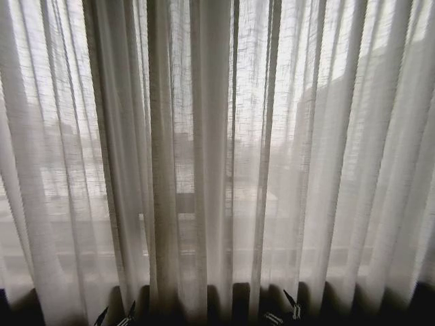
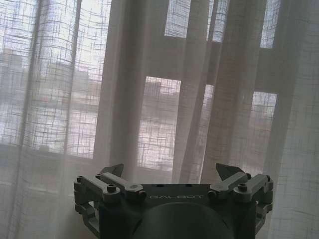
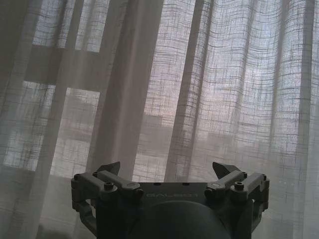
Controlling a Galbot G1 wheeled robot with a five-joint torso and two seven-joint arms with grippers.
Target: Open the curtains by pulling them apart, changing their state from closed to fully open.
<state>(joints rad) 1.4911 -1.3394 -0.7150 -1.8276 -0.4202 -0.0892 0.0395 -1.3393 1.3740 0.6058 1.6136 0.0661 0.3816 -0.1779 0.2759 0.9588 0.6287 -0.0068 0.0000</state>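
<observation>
Curtains (image 1: pixel 217 149): hang closed across the view, 9 to 3 o'clock, window bars behind. Left gripper (image 1: pixel 115 316): 7 o'clock, before the hem. Right gripper (image 1: pixel 284 307): 5 o'clock, likewise.

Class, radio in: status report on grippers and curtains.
Left gripper and right gripper open, low, facing the fabric. Curtains closed, ungrasped. Nothing in the way.

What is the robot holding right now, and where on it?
Nothing. Both the left gripper and the right gripper are open, short of the sheer white pleated fabric curtains, which hang closed.
</observation>
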